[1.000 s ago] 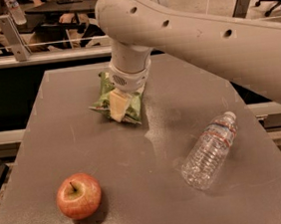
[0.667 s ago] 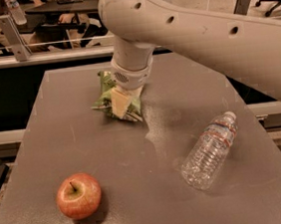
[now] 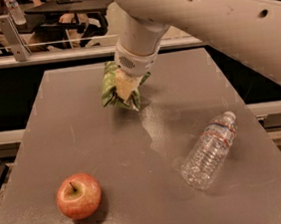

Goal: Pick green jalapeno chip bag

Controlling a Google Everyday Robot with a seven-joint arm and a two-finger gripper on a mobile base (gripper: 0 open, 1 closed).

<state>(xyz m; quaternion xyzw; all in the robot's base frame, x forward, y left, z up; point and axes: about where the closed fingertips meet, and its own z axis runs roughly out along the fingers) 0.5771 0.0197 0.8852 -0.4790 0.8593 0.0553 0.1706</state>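
Observation:
The green jalapeno chip bag [image 3: 109,86] is at the far middle of the grey table [image 3: 138,184], crumpled and hanging from the gripper. My gripper [image 3: 126,87] comes down from the big white arm [image 3: 205,17] straight onto the bag. A pale finger [image 3: 126,83] presses into the bag's middle, and the green foil bunches around it on both sides. The gripper is shut on the bag. The bag's lower corner is just clear of the table surface. The lettering is hidden by the gripper.
A red apple [image 3: 79,195] sits at the near left of the table. A clear plastic water bottle [image 3: 209,149] lies on its side at the right. A rail and glass barrier [image 3: 49,56] run behind the table's far edge.
The gripper has closed in on the bag. The bag has gone from lying fairly flat to bunched and pulled upright. The apple and the bottle have not moved.

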